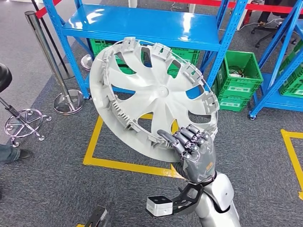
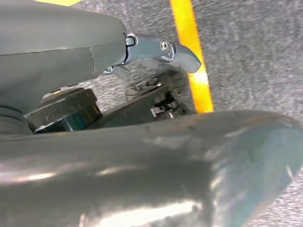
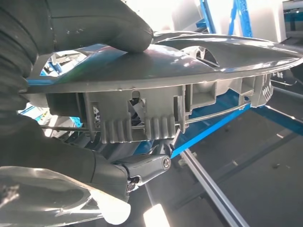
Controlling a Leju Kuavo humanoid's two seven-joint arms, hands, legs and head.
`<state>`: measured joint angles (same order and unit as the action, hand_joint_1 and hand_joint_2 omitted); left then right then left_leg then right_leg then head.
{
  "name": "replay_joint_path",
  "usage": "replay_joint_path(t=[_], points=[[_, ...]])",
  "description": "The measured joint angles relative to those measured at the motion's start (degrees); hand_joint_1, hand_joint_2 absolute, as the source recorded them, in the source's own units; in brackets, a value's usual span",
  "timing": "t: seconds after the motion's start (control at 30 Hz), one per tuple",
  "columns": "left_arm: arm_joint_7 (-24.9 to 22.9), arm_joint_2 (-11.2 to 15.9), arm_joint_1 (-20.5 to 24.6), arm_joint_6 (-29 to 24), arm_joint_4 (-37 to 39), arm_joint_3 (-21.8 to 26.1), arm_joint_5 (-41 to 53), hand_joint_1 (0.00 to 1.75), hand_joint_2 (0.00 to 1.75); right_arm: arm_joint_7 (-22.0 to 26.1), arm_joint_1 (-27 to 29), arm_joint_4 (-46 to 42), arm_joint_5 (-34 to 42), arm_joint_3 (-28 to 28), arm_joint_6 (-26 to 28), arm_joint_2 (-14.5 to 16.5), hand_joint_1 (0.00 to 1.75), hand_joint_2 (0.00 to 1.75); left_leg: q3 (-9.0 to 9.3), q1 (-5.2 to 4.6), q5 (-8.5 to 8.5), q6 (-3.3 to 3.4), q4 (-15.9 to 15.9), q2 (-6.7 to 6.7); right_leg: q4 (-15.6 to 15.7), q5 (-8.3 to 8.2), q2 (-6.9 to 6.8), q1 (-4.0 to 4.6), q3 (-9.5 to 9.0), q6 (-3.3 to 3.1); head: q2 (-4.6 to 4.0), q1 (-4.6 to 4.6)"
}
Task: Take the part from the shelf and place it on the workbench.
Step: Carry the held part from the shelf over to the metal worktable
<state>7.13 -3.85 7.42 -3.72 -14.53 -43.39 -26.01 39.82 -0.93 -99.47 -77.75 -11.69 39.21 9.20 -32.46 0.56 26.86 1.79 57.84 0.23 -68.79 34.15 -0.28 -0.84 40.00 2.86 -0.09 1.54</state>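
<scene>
One round grey plastic wheel cover [image 1: 153, 97] fills my head view, tilted, in front of the blue metal shelf [image 1: 143, 23]. My right hand [image 1: 192, 151] clamps its lower rim; I cannot tell my left hand's [image 2: 157, 49] state.

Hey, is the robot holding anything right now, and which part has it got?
The right hand grips the grey wheel cover by its rim, at the edge nearest the robot.
</scene>
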Motion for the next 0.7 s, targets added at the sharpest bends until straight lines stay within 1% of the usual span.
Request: replay_joint_path(t=[0.03,0.07,0.1,0.13,0.17,0.2,0.23,0.27,0.3,0.33,0.37,0.4,0.43,0.47,0.5,0.53,0.57,0.6,0.63,0.67,0.7], points=[[0.0,0.0,0.0,0.0,0.0,0.0,0.0,0.00,0.00,0.0,0.0,0.0,0.0,0.0,0.0,0.0,1.75,1.75,-0.91,-0.12,-0.69,0.06,0.1,0.02,-3.4,1.36,0.04,0.01,0.33,0.04,0.00,-0.01],[0.0,0.0,0.0,0.0,0.0,0.0,0.0,0.00,0.00,0.0,0.0,0.0,0.0,0.0,0.0,0.0,1.75,1.75,-1.86,-0.23,-1.36,0.08,0.1,0.05,-5.5,1.27,0.05,0.03,0.12,0.03,0.00,-0.01],[0.0,0.0,0.0,0.0,0.0,0.0,0.0,0.00,0.00,0.0,0.0,0.0,0.0,0.0,0.0,0.0,1.75,1.75,-2.83,-0.35,-2.05,0.06,0.2,0.07,-5.9,-0.04,0.06,0.07,-0.92,-0.09,0.00,0.00],[0.0,0.0,0.0,0.0,0.0,0.0,0.0,0.00,0.00,0.0,0.0,0.0,0.0,0.0,0.0,0.0,1.75,1.75,-3.74,-0.45,-2.71,0.01,0.3,0.07,-4.4,-1.86,0.06,0.14,-2.90,-0.34,0.00,-0.01],[0.0,0.0,0.0,0.0,0.0,0.0,0.0,0.00,0.00,0.0,0.0,0.0,0.0,0.0,0.0,0.0,1.75,1.75,-4.47,-0.52,-3.36,-0.06,0.4,0.05,-1.2,-3.20,0.08,0.26,-5.75,-0.71,0.00,-0.01],[0.0,-0.1,0.0,0.0,0.0,0.0,0.0,0.00,0.00,0.0,-0.1,0.0,0.0,0.0,0.0,0.0,1.75,1.75,-5.05,-0.65,-3.98,-0.22,0.5,0.02,3.4,-3.42,0.08,0.45,-9.33,-1.12,0.00,-0.01],[0.0,-0.1,0.0,0.0,0.0,0.0,0.0,0.00,0.00,0.0,-0.2,0.0,0.0,0.0,0.0,0.0,1.75,1.75,-5.43,-0.70,-4.60,-0.45,0.5,-0.01,7.9,-2.70,0.09,0.61,-12.49,-1.46,0.00,-0.03],[0.0,-0.2,0.0,0.0,0.0,0.0,0.0,0.00,0.00,-0.1,-0.2,0.0,0.0,0.0,0.0,0.0,1.75,1.75,-5.66,-0.67,-5.29,-0.73,0.4,-0.01,11.1,-1.80,0.12,0.81,-14.59,-1.70,0.00,-0.04],[0.0,-0.2,0.0,0.0,0.0,0.0,0.0,0.00,0.00,0.0,-0.3,0.0,0.0,0.0,0.0,0.0,1.75,1.75,-5.86,-0.63,-6.04,-1.09,0.2,0.00,13.1,-1.22,0.16,1.01,-15.55,-1.86,0.00,-0.01],[0.0,-0.3,0.0,0.0,0.0,0.0,0.0,0.00,0.00,0.0,-0.3,0.0,0.0,0.0,0.0,0.0,1.75,1.75,-6.01,-0.55,-6.82,-1.47,-0.2,-0.02,13.8,-1.48,0.18,1.02,-15.15,-2.02,0.00,0.00],[0.0,-0.3,-0.1,0.0,0.0,0.0,0.0,0.00,0.00,0.0,-0.3,0.0,0.0,0.0,0.0,0.0,1.75,1.75,-6.24,-0.48,-6.82,-1.85,-0.3,-0.07,13.8,-2.22,0.08,0.97,-14.44,-2.32,0.00,0.04],[0.0,-0.2,-0.2,0.0,0.0,0.0,0.0,0.00,0.00,0.0,-0.3,0.0,0.0,0.0,0.0,0.1,1.75,1.75,-6.54,-0.43,-5.61,-2.19,0.2,-0.14,14.0,-2.99,-0.03,0.85,-13.68,-2.76,0.00,0.06],[0.0,-0.2,-0.3,0.0,0.0,0.0,0.0,0.00,0.00,0.0,-0.3,0.0,0.0,0.0,0.0,0.1,1.75,1.75,-6.91,-0.37,-3.16,-2.49,1.7,-0.21,14.1,-3.81,-0.17,0.70,-12.99,-3.19,0.00,-0.03],[0.0,-0.1,-0.3,0.0,0.0,0.0,0.0,0.00,0.00,0.0,-0.3,0.0,0.0,0.0,0.0,0.1,1.75,1.75,-7.36,-0.22,0.28,-2.75,4.4,-0.23,14.1,-4.56,-0.27,0.65,-12.35,-3.54,0.00,-0.07],[0.0,-0.1,-0.3,0.0,0.0,0.0,0.0,0.00,0.00,0.0,-0.3,0.0,0.0,0.0,0.0,0.1,1.75,1.75,-7.76,-0.11,3.35,-2.99,7.9,-0.23,14.1,-5.28,-0.28,0.67,-11.53,-3.74,0.00,-0.14],[0.0,-0.1,-0.3,0.0,0.0,0.0,0.0,0.00,0.00,0.0,-0.3,0.0,0.0,0.0,0.0,0.1,1.75,1.75,-8.05,-0.03,5.04,-3.21,11.7,-0.23,14.0,-6.00,-0.30,0.70,-10.70,-3.76,0.00,-0.21],[0.0,0.0,-0.3,0.0,0.0,0.0,0.0,0.00,0.00,0.0,-0.2,0.0,0.0,0.0,0.0,0.2,1.75,1.75,-8.09,0.03,4.94,-3.39,14.9,-0.22,13.9,-6.72,-0.32,0.71,-9.69,-3.70,0.00,-0.19],[0.0,0.0,-0.3,0.0,0.0,0.0,0.0,0.00,0.00,0.0,-0.2,0.0,0.0,0.0,0.0,0.2,1.75,1.75,-7.67,0.06,3.31,-3.50,16.6,-0.22,13.7,-7.37,-0.34,0.71,-8.64,-3.58,0.00,-0.21],[0.0,0.0,-0.3,0.0,0.0,0.0,0.0,0.00,0.00,0.0,-0.1,0.1,0.0,0.0,0.0,0.2,1.75,1.75,-6.55,0.08,1.08,-3.53,16.6,-0.23,13.4,-7.95,-0.36,0.70,-7.59,-3.42,0.00,-0.21],[0.0,0.0,-0.3,0.0,0.0,0.0,0.0,0.00,0.00,0.0,-0.1,0.1,0.0,0.0,0.0,0.2,1.75,1.75,-4.55,0.10,-0.62,-3.44,14.5,-0.23,13.0,-8.44,-0.36,0.69,-6.64,-3.23,0.00,-0.21],[0.0,0.0,-0.3,0.0,0.0,0.0,0.0,0.00,0.00,0.0,-0.1,0.1,0.0,0.0,0.0,0.2,1.75,1.75,-1.63,0.04,-0.64,-3.23,10.6,-0.24,12.6,-8.83,-0.34,0.74,-5.82,-2.99,0.00,-0.23]])
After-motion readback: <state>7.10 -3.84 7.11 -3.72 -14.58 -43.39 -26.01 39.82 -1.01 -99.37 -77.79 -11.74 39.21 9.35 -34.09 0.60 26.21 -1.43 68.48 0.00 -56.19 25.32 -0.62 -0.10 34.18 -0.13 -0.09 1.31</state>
